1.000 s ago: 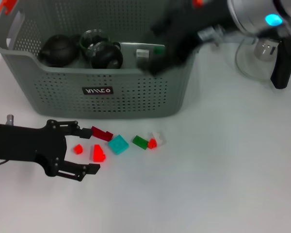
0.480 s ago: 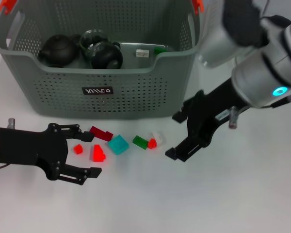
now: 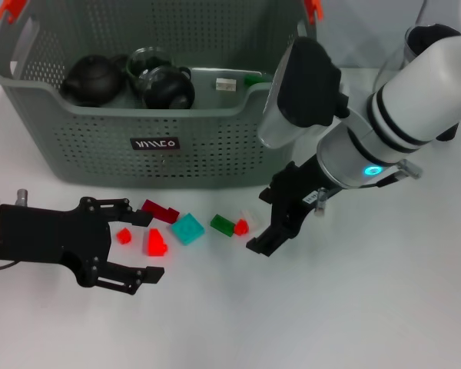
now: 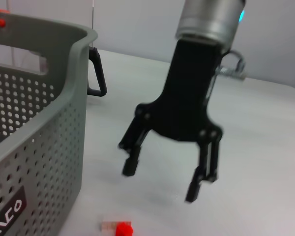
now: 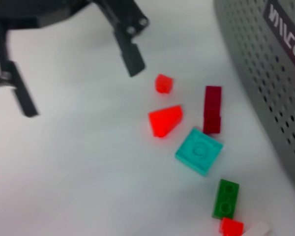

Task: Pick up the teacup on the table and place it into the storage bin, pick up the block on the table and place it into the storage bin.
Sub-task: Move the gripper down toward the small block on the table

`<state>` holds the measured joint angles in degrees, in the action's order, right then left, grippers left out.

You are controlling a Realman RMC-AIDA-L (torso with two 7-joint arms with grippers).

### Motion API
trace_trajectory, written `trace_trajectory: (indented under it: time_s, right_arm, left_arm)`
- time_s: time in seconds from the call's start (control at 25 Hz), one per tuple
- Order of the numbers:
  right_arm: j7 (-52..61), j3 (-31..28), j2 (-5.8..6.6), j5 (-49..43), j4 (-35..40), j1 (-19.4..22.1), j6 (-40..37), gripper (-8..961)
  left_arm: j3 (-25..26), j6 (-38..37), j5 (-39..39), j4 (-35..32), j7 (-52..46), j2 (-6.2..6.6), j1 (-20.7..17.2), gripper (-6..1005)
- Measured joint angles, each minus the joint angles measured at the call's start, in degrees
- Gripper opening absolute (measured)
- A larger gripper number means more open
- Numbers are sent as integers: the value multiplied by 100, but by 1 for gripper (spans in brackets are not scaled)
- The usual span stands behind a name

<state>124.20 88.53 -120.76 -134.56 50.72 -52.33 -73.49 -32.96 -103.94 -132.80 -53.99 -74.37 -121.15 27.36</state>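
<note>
Head view showed the right gripper [image 3: 273, 219] spread wide and empty, hanging just beside the white block [image 3: 250, 218] at the end of a row of blocks lying in front of the storage bin [image 3: 150, 146]. The left gripper [image 3: 142, 246] was also wide open, its fingers on either side of the red wedge block [image 3: 155, 243]. Dark teapots [image 3: 92, 79] sat inside the bin.

I see the left gripper [image 5: 78, 66] spread wide near scattered blocks: a red wedge [image 5: 165, 120], teal plate [image 5: 199, 151], green brick [image 5: 225, 198], beside the storage bin [image 5: 265, 64].
</note>
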Motion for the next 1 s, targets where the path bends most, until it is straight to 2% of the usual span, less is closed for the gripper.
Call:
trace_trajectory:
  time_s: [0.24, 1.0]
  right_arm:
    - [-176, 468, -3, 379, -544, -99, 746, 946]
    - [-595, 998, -17, 1154, -1274, -94, 1983, 947]
  left_arm:
    - [0, 20, 0, 66, 37, 3, 20, 903]
    - [0, 72, 7, 76, 90, -12, 16, 903]
